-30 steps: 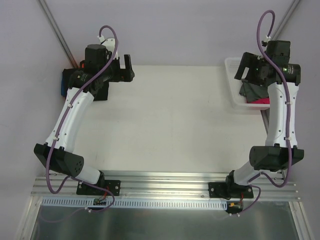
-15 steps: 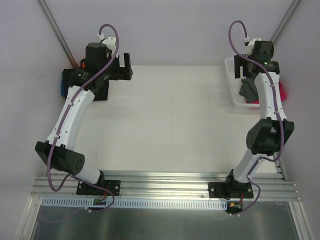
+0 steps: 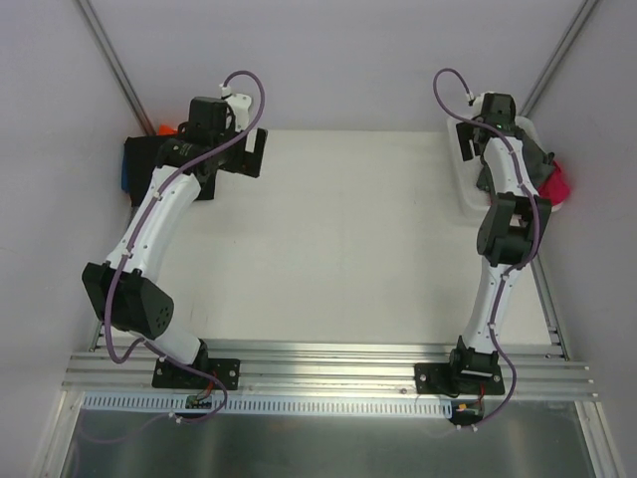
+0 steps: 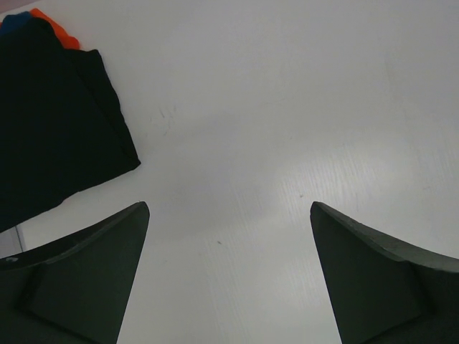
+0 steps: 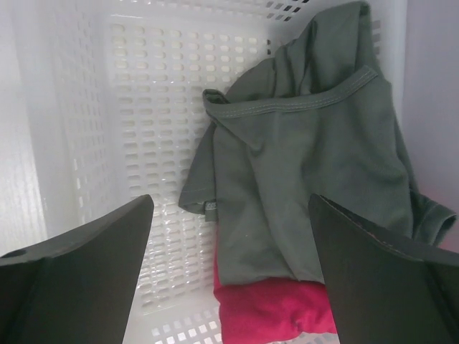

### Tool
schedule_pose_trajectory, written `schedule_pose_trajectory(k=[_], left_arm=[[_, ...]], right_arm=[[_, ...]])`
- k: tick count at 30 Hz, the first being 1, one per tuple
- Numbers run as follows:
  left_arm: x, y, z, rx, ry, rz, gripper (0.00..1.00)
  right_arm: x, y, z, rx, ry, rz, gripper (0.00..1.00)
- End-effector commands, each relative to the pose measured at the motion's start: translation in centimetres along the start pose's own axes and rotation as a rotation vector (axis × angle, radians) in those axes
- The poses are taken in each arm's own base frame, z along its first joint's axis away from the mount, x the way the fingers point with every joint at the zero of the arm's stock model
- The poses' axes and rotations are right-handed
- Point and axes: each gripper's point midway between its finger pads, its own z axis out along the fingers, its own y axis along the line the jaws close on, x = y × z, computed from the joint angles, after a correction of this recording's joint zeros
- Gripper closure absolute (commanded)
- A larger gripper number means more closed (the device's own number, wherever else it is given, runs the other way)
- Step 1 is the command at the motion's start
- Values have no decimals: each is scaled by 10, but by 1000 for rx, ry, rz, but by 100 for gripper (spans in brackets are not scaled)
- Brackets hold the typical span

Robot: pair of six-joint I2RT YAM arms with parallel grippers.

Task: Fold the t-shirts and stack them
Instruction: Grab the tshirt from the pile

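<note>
The desk (image 3: 338, 249) lies open across its whole middle. A black t-shirt stack (image 4: 50, 122) fills its far-left corner; far right, walls of the basket (image 5: 136, 100) hem the grey t-shirt (image 5: 308, 179).

Lab; white table (image 3: 348, 249), aluminium rail (image 3: 328, 368)

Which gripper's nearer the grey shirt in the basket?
Right. Right gripper hangs open above the grey shirt in the basket; left gripper is across the table, beside the black shirt.

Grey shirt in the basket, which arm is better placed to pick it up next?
Right. The right gripper hangs open over the basket, with the grey shirt directly below its fingers. The left gripper is across the table, open beside the black shirt.
</note>
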Motion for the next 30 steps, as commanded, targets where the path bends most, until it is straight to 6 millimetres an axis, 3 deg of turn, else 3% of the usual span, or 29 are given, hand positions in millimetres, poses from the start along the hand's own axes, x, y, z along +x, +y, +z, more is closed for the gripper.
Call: schedule_pose_trajectory(k=[1,2,4,7,15,21,30], left_arm=[[26,7,7,-16,81,72,4],[31,7,9,-13,101,81,4],[37,6,12,-19,129,95,4],[34,0,15,-30,138,130,3],[20,-30,26,26,135,156,3],[18,-50,28,59,133,163,3],[14,-62,27,55,123,181,2]], right_arm=[[-20,-29,-13,111,-78,-45,5],[-24,-37,-11,143,-106,-54,5],[-10,-47,-7,180,-88,-60,6],[-12,-61,-3,222,-95,-56,7],[12,-64,17,237,-21,-32,12],[23,-54,33,202,25,-32,19],[46,-12,53,33,96,26,25]])
